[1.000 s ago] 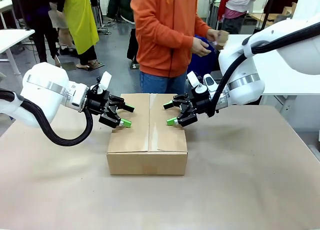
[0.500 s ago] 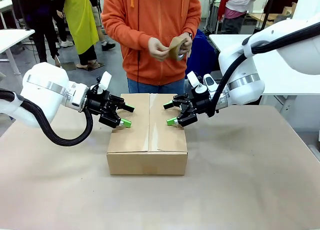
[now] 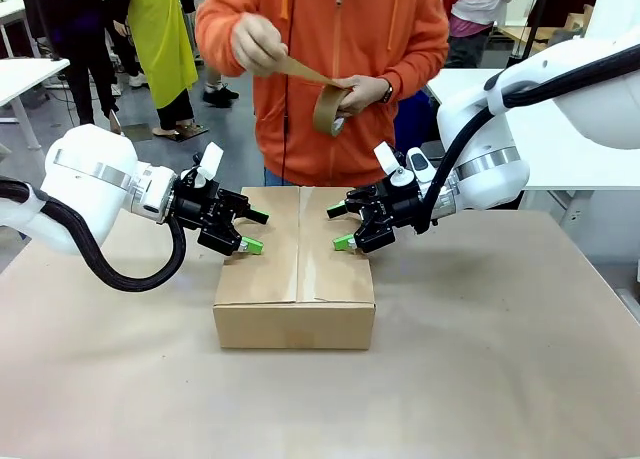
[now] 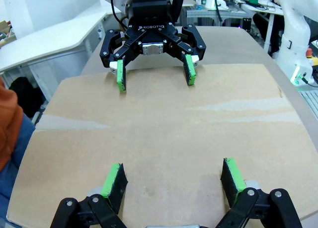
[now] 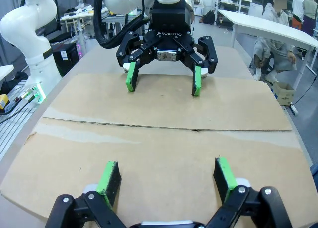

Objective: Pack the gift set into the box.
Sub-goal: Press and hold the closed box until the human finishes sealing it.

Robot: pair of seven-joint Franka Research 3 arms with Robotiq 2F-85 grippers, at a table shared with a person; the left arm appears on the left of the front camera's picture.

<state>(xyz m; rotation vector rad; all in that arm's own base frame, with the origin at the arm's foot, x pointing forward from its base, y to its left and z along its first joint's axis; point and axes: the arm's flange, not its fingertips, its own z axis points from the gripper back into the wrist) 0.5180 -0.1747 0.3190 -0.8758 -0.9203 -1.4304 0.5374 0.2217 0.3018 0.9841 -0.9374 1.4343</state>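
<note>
The brown cardboard box (image 3: 295,269) stands mid-table with its top flaps folded shut, the seam running down the middle. My left gripper (image 3: 254,231) is open, its green pads resting on the left flap (image 4: 164,123). My right gripper (image 3: 338,227) is open too, with its pads on the right flap (image 5: 164,153). In the left wrist view my own fingers (image 4: 174,178) spread wide over the cardboard, facing the right gripper (image 4: 155,74). The right wrist view mirrors this, my gripper (image 5: 166,178) facing the left gripper (image 5: 163,81). The gift set is hidden.
A person in an orange hoodie stands just behind the box, holding a roll of brown tape (image 3: 330,109) in one hand (image 3: 362,91) and pulling a strip out with the other hand (image 3: 255,41). White tables stand at the far right and far left.
The person behind the box has drawn a strip of tape off the roll. Both arms and the box have stayed still.
</note>
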